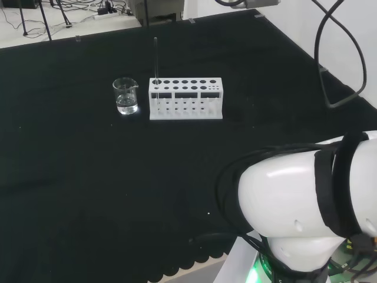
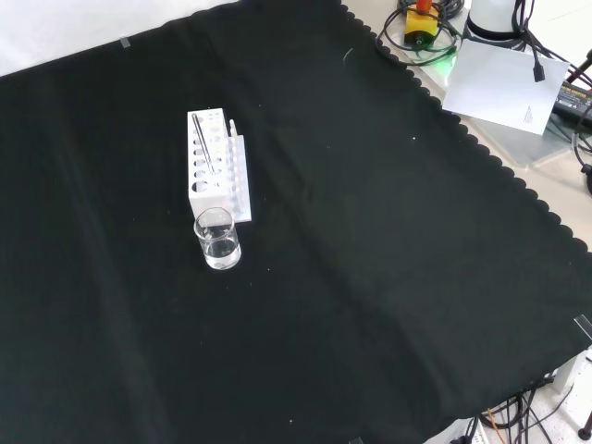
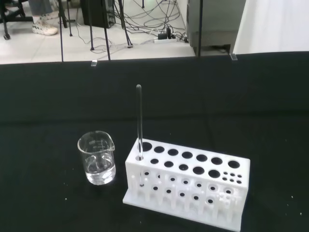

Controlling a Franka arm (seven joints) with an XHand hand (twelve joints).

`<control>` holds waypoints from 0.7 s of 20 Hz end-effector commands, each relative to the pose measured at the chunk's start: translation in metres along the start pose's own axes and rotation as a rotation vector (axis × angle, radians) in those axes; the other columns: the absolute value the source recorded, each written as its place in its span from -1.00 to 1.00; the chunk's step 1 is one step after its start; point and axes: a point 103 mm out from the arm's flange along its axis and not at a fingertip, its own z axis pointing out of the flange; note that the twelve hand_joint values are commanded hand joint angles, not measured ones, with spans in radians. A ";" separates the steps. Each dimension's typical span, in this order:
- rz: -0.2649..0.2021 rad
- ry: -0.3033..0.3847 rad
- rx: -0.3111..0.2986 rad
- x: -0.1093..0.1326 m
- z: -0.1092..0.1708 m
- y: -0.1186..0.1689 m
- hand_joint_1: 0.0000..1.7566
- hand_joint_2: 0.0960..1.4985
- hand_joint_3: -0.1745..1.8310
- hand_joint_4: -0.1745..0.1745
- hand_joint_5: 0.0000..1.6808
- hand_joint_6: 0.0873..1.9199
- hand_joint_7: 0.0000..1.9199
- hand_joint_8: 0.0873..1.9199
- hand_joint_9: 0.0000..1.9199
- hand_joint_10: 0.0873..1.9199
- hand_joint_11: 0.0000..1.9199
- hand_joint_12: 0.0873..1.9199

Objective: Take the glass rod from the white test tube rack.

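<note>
Head view: rod [image 1: 155, 59] upright in rack [image 1: 186, 99] left end; beaker [image 1: 126, 96] just left.

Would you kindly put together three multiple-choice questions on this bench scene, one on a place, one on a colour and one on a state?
1. In the head view, the beaker stands where relative to the test tube rack?
A. to its left
B. to its right
C. on top of it

2. What colour is the rack?
A. red
B. white
C. blue

3. How is the glass rod placed?
A. flat on the cloth
B. inside the beaker
C. upright in a hole at the rack's end

Answers: 1 A, the beaker sits just left of the rack; 2 B, the rack is plainly white against the black cloth; 3 C, the rod rises from an end hole nearest the beaker.
</note>
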 end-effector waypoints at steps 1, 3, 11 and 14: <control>-0.043 0.010 0.046 0.014 0.015 0.031 -0.27 0.09 -0.23 -0.66 -1.00 -1.00 -1.00 -0.62 -1.00 -0.24 -1.00 0.17; -0.072 0.024 0.041 0.022 0.018 0.039 -0.27 0.10 -0.23 -0.66 -1.00 -1.00 -1.00 -0.56 -1.00 -0.22 -1.00 0.18; -0.119 0.021 0.043 0.045 0.021 0.079 -0.28 0.10 -0.23 -0.66 -1.00 -1.00 -1.00 -0.41 -1.00 -0.18 -1.00 0.20; -0.127 0.015 0.050 0.051 0.030 0.095 -0.28 0.10 -0.23 -0.66 -1.00 -1.00 -1.00 -0.38 -0.99 -0.18 -1.00 0.19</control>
